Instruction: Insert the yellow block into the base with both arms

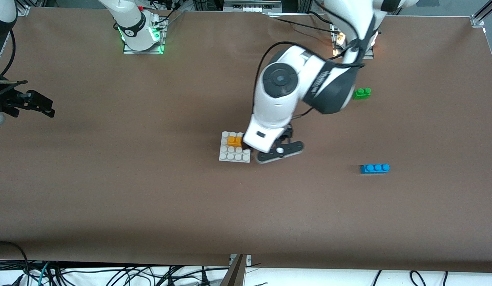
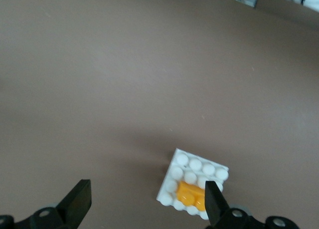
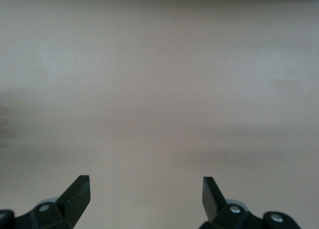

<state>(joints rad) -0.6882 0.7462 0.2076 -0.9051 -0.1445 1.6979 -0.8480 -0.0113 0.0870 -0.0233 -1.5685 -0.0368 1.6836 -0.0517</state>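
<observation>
— Two spare bricks? 
— Green two-stud brick (image 1: 361, 93) and blue three-stud brick (image 1: 375, 168), well apart toward the left arm's end.
— Yellow-orange plastic block (image 1: 234, 140)? 
— On the white studded base (image 1: 234, 147), beside the left gripper (image 2: 144, 199), fingers spread, empty.
— Right gripper (image 3: 144, 196)? 
— Waiting over bare table, fingers apart.

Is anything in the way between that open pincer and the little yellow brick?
Nothing visible is. The yellow block already sits on the base, and the left pincer hangs open just beside the base, holding nothing. The right pincer waits open at the right arm's end of the table.
</observation>
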